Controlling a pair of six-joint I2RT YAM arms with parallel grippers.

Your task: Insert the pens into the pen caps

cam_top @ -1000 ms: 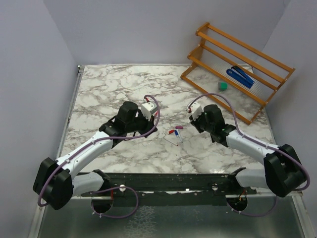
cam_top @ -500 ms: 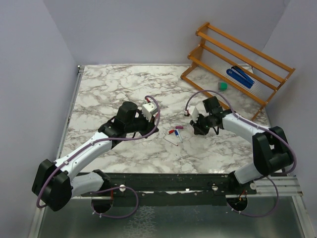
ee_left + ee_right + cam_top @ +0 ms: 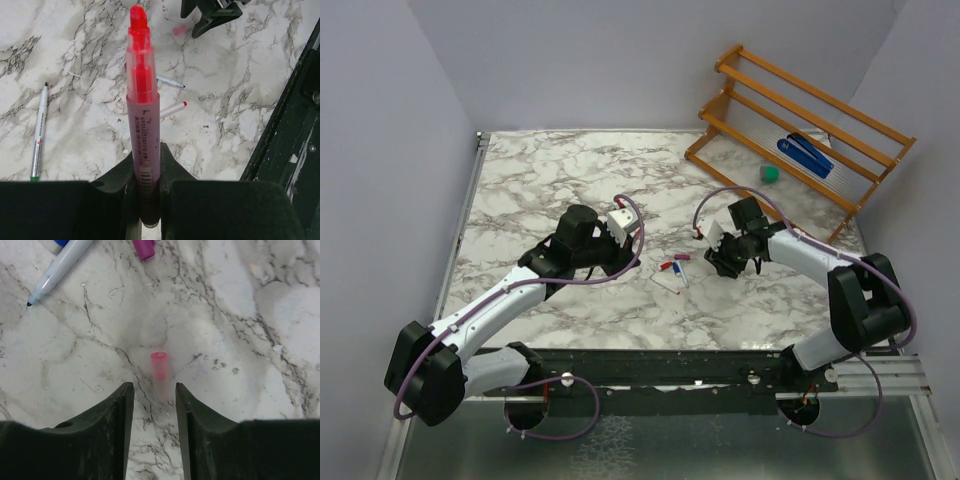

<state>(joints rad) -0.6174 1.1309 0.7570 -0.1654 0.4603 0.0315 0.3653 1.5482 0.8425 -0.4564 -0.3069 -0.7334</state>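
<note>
My left gripper (image 3: 148,152) is shut on a fat red-pink highlighter pen (image 3: 142,95), uncapped, its red tip pointing away from the wrist, held above the table; in the top view it is left of centre (image 3: 625,225). My right gripper (image 3: 154,387) is open and low over the marble, with a small clear red cap (image 3: 159,366) just ahead of the gap between its fingertips, untouched; in the top view it is right of centre (image 3: 717,262). Between the arms lie thin pens (image 3: 672,272): a blue-ended one (image 3: 57,267) and a red-tipped one (image 3: 172,108). A magenta cap (image 3: 144,247) lies near them.
A thin green-ended pen (image 3: 39,135) lies left of the held pen. A wooden rack (image 3: 800,135) stands at the back right with a blue stapler (image 3: 805,156) and a green block (image 3: 770,174). The black front rail (image 3: 300,135) runs along the near table edge.
My right arm has swung its wrist inward and down toward the table by the loose pens, ending over the red cap. My left gripper has stayed in place with its pen.
</note>
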